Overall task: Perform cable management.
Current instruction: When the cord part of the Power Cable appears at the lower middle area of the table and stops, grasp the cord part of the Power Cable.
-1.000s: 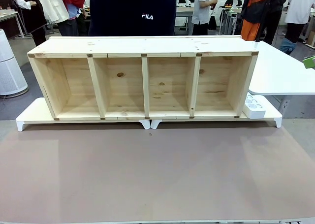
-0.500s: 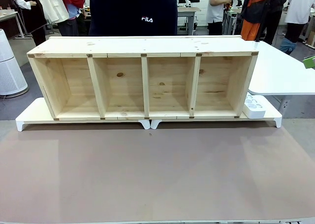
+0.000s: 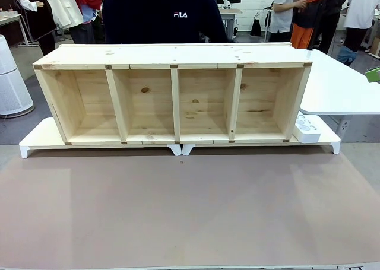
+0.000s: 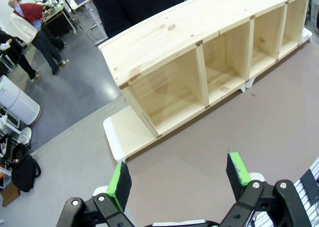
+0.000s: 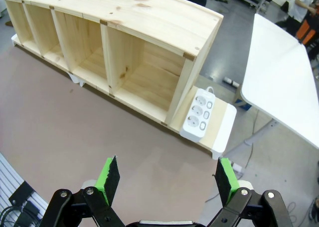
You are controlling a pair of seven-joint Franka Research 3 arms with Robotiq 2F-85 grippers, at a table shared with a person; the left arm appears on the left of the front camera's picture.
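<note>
Cables are in view on the floor near the white side table. My left gripper (image 4: 178,178) hangs open above the brown table mat, short of the left end of the wooden shelf (image 4: 209,47), with nothing between its green pads. My right gripper (image 5: 166,179) is open too, above the mat near the shelf's right end (image 5: 149,52), nothing in it. A white power strip (image 5: 198,113) lies on the white riser just right of the shelf; in the front view the power strip (image 3: 307,127) sits at the shelf's right foot.
The wooden shelf (image 3: 172,98) has several open compartments and stands on white risers (image 3: 41,136) across the far side of the mat. A person in a dark sweater (image 3: 163,15) stands behind it. A white side table (image 3: 341,86) lies to the right.
The person behind the shelf has shifted slightly to the right. People in the background have moved. The shelf and the table have not changed.
</note>
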